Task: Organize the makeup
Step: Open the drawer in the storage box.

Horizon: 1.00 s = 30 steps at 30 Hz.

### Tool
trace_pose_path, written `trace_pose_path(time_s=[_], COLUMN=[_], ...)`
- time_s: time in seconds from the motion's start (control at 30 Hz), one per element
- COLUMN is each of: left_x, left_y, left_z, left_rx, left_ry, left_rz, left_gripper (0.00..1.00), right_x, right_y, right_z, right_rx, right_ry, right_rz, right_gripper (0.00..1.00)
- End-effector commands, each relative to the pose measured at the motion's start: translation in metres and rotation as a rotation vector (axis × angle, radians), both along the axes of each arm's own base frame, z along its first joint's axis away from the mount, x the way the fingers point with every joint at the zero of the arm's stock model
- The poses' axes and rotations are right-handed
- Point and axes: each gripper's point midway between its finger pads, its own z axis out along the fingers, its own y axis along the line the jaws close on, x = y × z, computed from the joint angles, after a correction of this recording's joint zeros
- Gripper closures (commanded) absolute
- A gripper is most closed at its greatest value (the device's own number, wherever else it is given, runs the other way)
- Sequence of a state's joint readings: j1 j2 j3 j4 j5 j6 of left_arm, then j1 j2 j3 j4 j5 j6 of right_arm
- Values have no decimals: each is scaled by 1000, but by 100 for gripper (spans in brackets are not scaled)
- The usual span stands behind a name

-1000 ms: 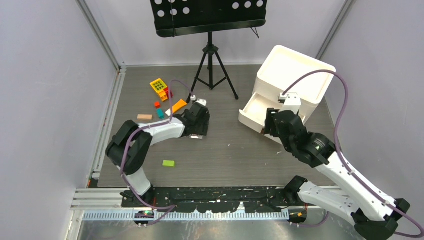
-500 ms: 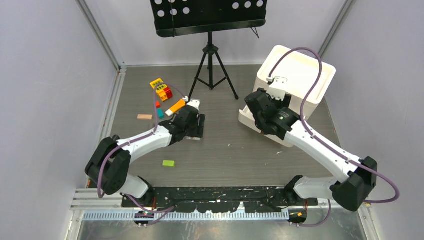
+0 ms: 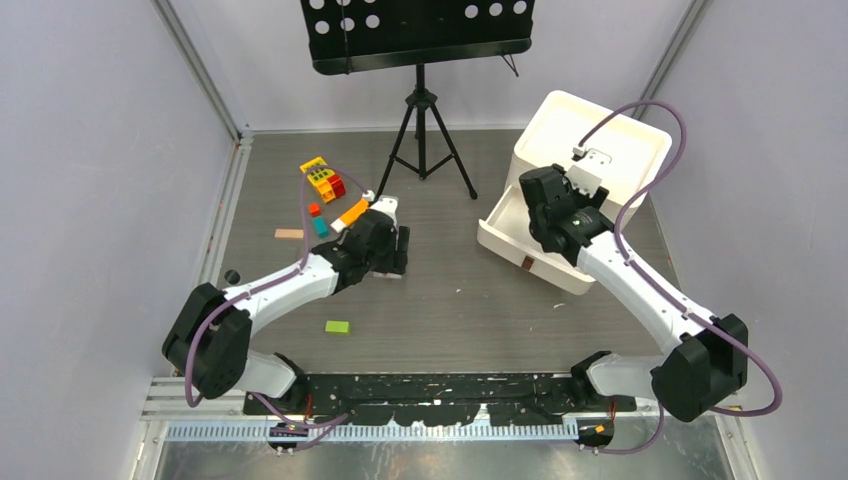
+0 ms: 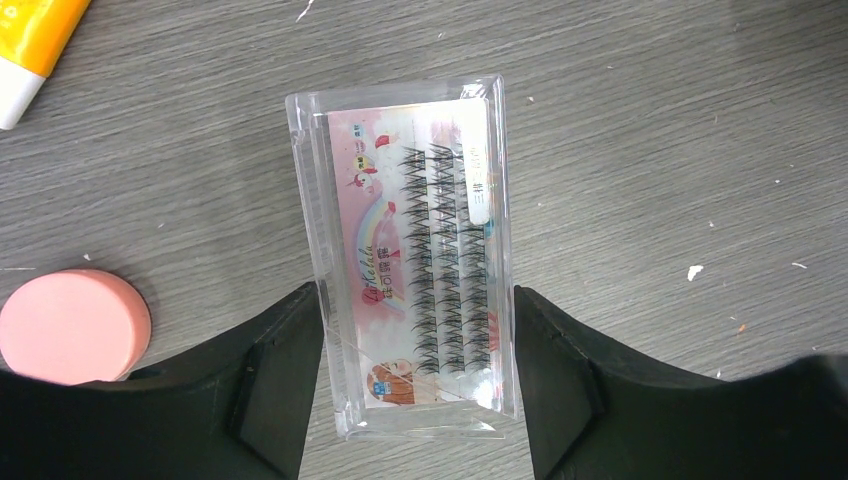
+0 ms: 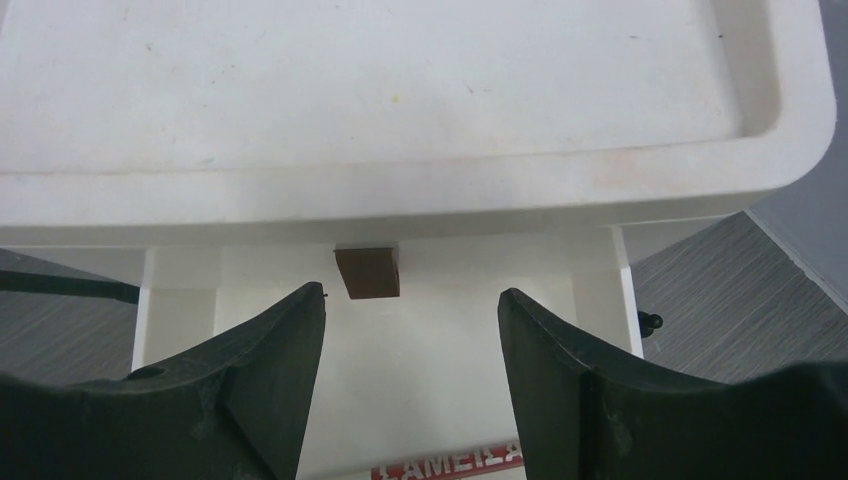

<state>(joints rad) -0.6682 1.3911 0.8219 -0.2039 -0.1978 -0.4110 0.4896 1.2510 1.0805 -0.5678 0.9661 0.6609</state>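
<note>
1. Top external view, counted: two arms, one white drawer box [image 3: 600, 150] at the far right and one black music stand [image 3: 420, 40] on a tripod at the back. Four toy blocks lie at the far left: a yellow-and-red cluster [image 3: 321, 180], a small red one [image 3: 314, 209], a teal one [image 3: 321, 227], and a green one [image 3: 337, 326] alone nearer the bases. One flat tan piece [image 3: 289, 234] lies near the teal block.
2. Three makeup items show: one clear lash case [image 4: 410, 250], one pink round compact [image 4: 72, 325] and one orange tube [image 4: 35, 40] with a white cap. The compact and tube lie on the table left of centre, well apart from the box.
3. The left gripper [image 4: 415, 300] straddles the lash case, one finger at each long side. The fingers are pressing it. The case is held above the table.
4. The box has one drawer [image 3: 505, 222] pulled out, and what shows of its inside is white, with a red lettered item in it. The right gripper [image 5: 410, 300] hangs over it with its jaws spread and holding nothing. One brown handle tab [image 5: 367, 272] sits just beyond the fingertips.
5. The table [image 3: 450, 300] is grey wood-grain flecked with white specks. Pale walls with metal corner posts enclose it.
</note>
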Motion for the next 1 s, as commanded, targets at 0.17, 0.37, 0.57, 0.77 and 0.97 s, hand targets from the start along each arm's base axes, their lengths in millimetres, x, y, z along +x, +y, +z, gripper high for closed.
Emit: trace_pose_path(time_s=[0.17, 0.37, 0.57, 0.77, 0.97], left_x=[3, 0, 1, 1, 1], left_y=[-7, -5, -5, -5, -1], left_z=[17, 15, 16, 16, 24], left_rx=[-35, -33, -34, -34, -20], left_ry=[-46, -41, -45, -45, -67], left_rz=[-21, -24, -23, -24, -25], left_gripper=[49, 50, 50, 50, 50], right_x=[23, 30, 32, 31, 29], right_y=[0, 0, 3, 1, 4], right_z=[6, 1, -5, -7, -8], right_rx=[46, 41, 41, 28, 26], right_ry=[-90, -83, -74, -74, -63], right_rz=[-24, -25, -12, -10, 36], right_gripper=[39, 43, 58, 80, 99])
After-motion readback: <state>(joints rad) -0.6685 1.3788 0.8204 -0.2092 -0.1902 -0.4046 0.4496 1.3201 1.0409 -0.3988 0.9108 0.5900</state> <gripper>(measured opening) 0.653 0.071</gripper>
